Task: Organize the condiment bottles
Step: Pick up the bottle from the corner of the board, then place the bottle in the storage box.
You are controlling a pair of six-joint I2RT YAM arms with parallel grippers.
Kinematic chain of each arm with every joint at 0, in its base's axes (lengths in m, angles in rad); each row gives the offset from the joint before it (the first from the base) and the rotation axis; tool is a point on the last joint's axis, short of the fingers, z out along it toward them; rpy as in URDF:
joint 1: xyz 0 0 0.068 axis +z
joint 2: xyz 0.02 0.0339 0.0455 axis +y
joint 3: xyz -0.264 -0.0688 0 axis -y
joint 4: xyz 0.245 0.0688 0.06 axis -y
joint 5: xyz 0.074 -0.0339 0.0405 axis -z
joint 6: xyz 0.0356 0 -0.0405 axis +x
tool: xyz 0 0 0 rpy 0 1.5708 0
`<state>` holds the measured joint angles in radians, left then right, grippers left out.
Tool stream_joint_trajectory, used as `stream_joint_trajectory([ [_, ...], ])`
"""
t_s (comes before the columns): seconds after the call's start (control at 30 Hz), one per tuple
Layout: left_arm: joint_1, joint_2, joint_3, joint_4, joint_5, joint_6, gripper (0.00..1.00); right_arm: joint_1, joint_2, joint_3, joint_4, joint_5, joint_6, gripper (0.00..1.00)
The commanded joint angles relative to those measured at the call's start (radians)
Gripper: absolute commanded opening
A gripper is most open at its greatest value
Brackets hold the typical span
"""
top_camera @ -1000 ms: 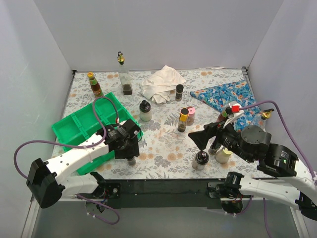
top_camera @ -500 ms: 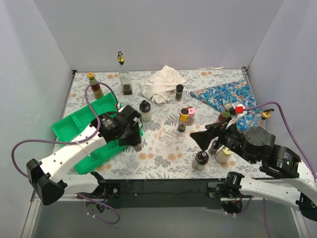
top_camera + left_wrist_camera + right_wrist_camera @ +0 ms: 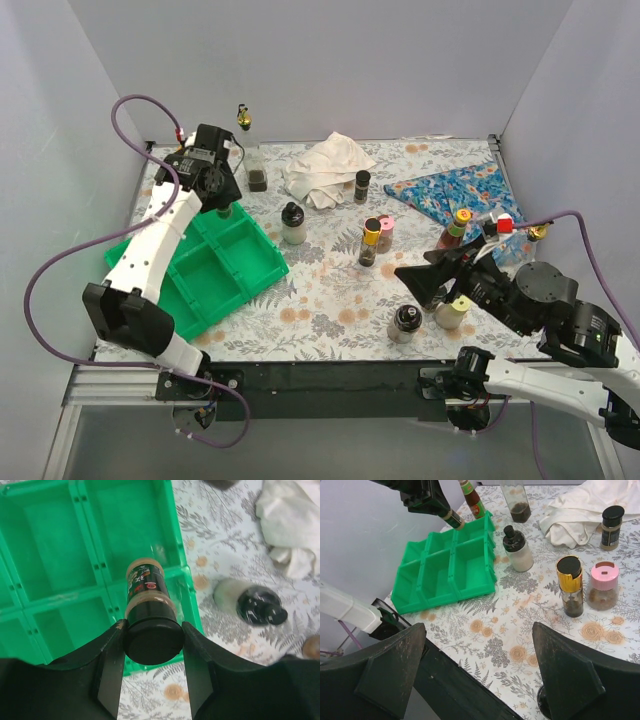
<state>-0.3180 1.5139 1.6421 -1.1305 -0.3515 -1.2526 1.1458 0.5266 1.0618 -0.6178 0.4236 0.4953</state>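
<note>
My left gripper [image 3: 152, 630] is shut on a dark spice bottle [image 3: 147, 587] with a black cap. It hangs tilted over the far compartments of the green tray [image 3: 250, 275]. From above, that gripper [image 3: 218, 200] sits at the tray's far corner. My right gripper [image 3: 425, 283] is open and holds nothing, above a black-capped jar [image 3: 405, 323] and a cream jar [image 3: 452, 312]. Mid-table stand a cream bottle [image 3: 293, 224], a gold-capped bottle [image 3: 570, 585], a pink-capped jar [image 3: 602, 585] and a black-capped jar [image 3: 611, 527]. A yellow-capped bottle [image 3: 457, 228] stands at the right.
A white cloth [image 3: 325, 168] lies at the back, a blue patterned cloth [image 3: 460, 190] at the back right. A tall glass bottle [image 3: 255, 165] and a sauce bottle [image 3: 472, 497] stand behind the tray. All the tray's visible compartments hold nothing.
The left arm has lifted the dark bottle from beside the tray's near right edge and swung it to the tray's far side. The right arm has drifted slightly right.
</note>
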Motion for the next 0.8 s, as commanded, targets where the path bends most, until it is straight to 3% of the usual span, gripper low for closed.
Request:
stream_joint_trajectory([
  [0.0, 0.117, 0.052, 0.068, 0.106, 0.057, 0.096, 0.0, 0.003, -0.034, -0.016, 0.03, 0.035, 0.005, 0.96],
  [0.33, 0.244, 0.242, 0.076, 0.238, 0.157, 0.143, 0.0, 0.005, -0.054, -0.016, 0.029, 0.064, -0.012, 0.96],
  [0.67, 0.258, 0.348, 0.021, 0.342, 0.215, 0.182, 0.0, 0.003, -0.05, 0.026, 0.027, 0.053, -0.003, 0.96],
  [0.77, 0.258, 0.371, 0.005, 0.363, 0.22, 0.191, 0.07, 0.003, -0.05, 0.021, 0.027, 0.049, -0.001, 0.97],
])
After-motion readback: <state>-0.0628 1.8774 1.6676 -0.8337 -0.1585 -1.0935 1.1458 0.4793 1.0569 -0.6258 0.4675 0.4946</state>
